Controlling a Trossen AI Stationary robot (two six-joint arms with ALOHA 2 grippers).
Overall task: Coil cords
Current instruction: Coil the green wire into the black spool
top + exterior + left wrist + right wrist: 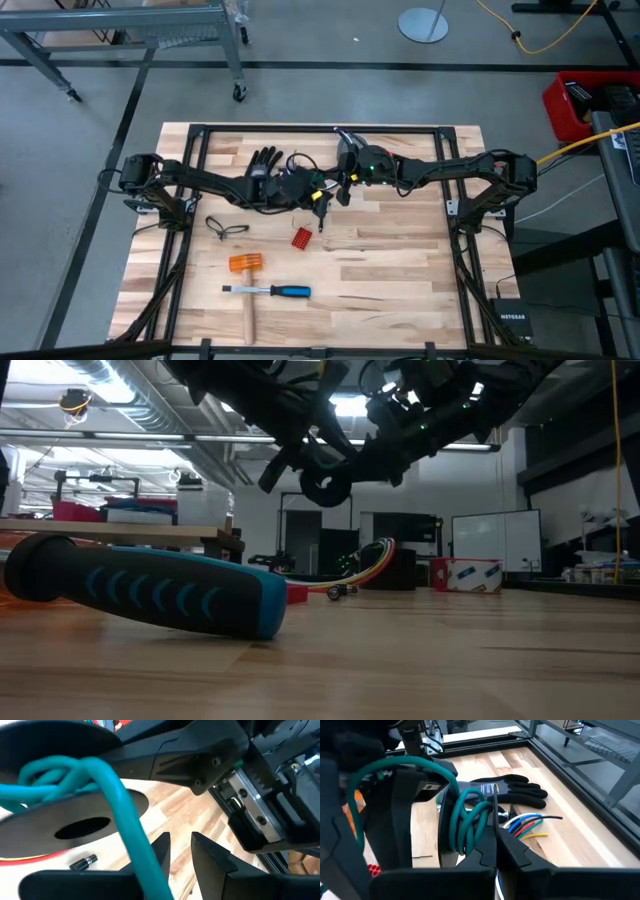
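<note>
A workshop or lab — concrete floor (300,40), metal rack (120,25), whiteboard (495,540) far right, ducts overhead — wooden desk (400,270).

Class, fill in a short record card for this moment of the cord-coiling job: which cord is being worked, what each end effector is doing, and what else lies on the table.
Cord in work: green cord, looped into a coil, lifted off the table
Right end effector: shut on the green cord coil
Left end effector: fingers parted, green cord running beside them
Loose wire ends: blue, white, green, yellow, by the black glove
Also on table: mallet, blue-handled chisel, small red item, thin black cord
</note>
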